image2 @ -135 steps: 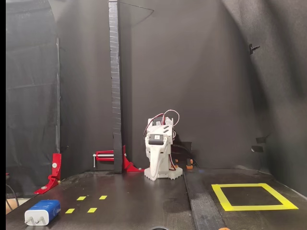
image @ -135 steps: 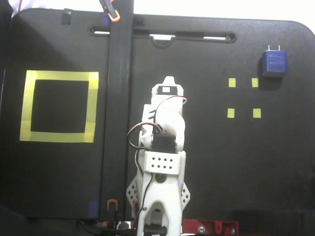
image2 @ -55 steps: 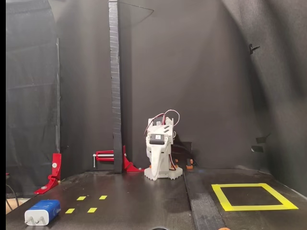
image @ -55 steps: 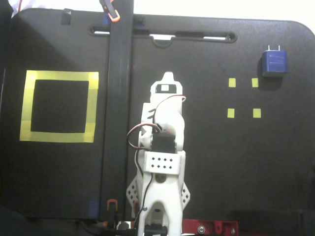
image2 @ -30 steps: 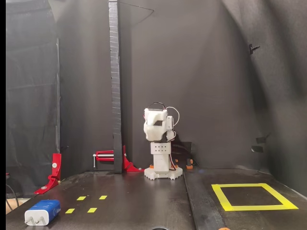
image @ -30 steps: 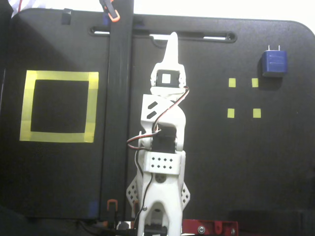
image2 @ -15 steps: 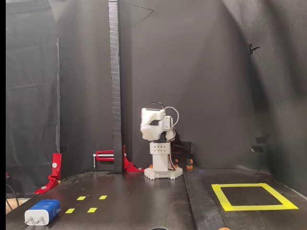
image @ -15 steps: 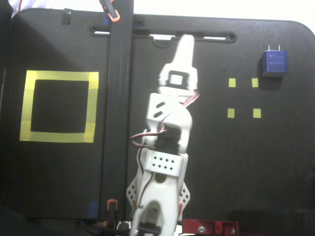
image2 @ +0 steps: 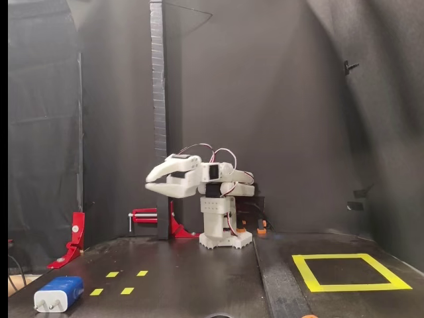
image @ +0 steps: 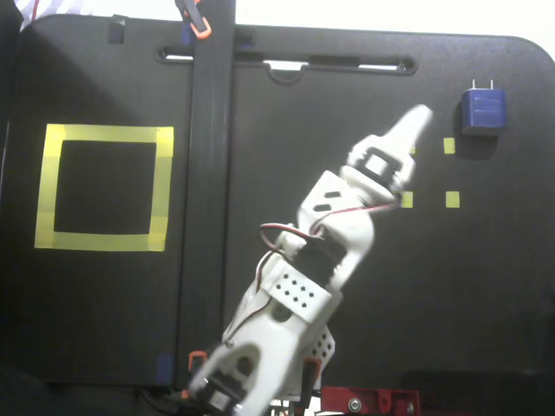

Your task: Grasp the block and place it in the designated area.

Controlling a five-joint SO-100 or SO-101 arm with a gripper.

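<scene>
Only four yellow squares beside the block.

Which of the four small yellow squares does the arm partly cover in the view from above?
The upper-left square of the group: the white hand passes over it, leaving only a sliver visible. The other three, upper-right, lower-left and lower-right, show more fully.

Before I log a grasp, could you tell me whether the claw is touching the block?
Apart. In a fixed view the claw hangs high above the table while the block lies on the surface far below it.
</scene>
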